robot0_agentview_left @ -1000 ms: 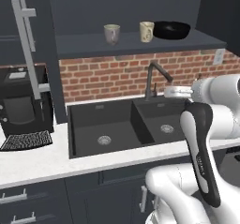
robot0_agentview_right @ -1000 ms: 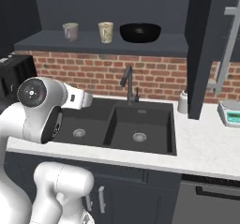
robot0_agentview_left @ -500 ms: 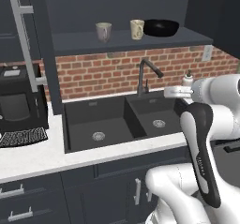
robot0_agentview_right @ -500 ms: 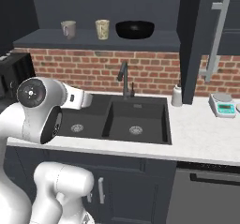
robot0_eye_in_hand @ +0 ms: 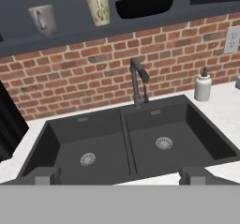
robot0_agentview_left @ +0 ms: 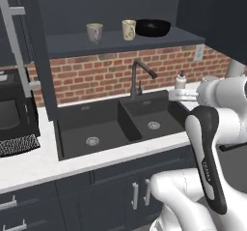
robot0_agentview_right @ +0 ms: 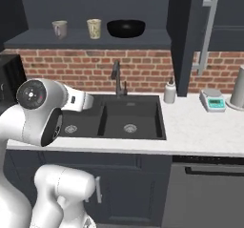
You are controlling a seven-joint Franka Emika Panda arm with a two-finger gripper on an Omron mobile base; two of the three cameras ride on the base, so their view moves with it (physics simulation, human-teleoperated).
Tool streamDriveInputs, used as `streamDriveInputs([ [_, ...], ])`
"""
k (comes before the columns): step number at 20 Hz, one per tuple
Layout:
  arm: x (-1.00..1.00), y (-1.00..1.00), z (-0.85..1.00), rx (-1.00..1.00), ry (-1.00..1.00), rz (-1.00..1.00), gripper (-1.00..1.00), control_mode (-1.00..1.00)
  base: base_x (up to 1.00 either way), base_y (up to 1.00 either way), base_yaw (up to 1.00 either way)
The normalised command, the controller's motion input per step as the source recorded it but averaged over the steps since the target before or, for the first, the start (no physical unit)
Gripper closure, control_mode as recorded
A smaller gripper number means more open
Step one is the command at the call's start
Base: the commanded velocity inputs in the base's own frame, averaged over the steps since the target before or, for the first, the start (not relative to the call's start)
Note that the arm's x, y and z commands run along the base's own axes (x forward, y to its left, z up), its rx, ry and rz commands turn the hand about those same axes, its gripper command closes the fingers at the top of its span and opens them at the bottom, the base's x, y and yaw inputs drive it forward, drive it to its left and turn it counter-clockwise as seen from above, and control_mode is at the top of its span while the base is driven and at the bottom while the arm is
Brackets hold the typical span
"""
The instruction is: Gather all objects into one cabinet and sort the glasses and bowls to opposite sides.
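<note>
1. gripper (robot0_eye_in_hand: 120,174) spread wide, holding nothing, held back in front of the double sink (robot0_eye_in_hand: 126,145).
2. grey mug (robot0_agentview_left: 94,32), beige mug (robot0_agentview_left: 128,29), black bowl (robot0_agentview_left: 153,27) lined up on the cabinet shelf (robot0_agentview_left: 120,42).
3. likely light, rigid, breakable, glossy-slick; best pinched at the rim.

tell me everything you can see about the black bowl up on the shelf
The black bowl is wide, shallow and glossy, with a rounded body and an open rim, broader than either mug. It sits upright on the dark shelf above the brick wall, over the sink, at the right end of the row. The beige mug stands just to its left, close to it but apart from it. Nothing is visible inside it, and the gripper is nowhere near it.
</note>
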Motion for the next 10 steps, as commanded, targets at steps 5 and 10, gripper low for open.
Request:
streamDriveInputs([
  [5,0.0,0.0,0.0,0.0,0.0,0.0,-1.0,1.0,-0.19,0.0,-0.23],
  [10,0.0,0.0,0.0,0.0,0.0,0.0,-1.0,1.0,-0.18,-0.11,-0.16],
])
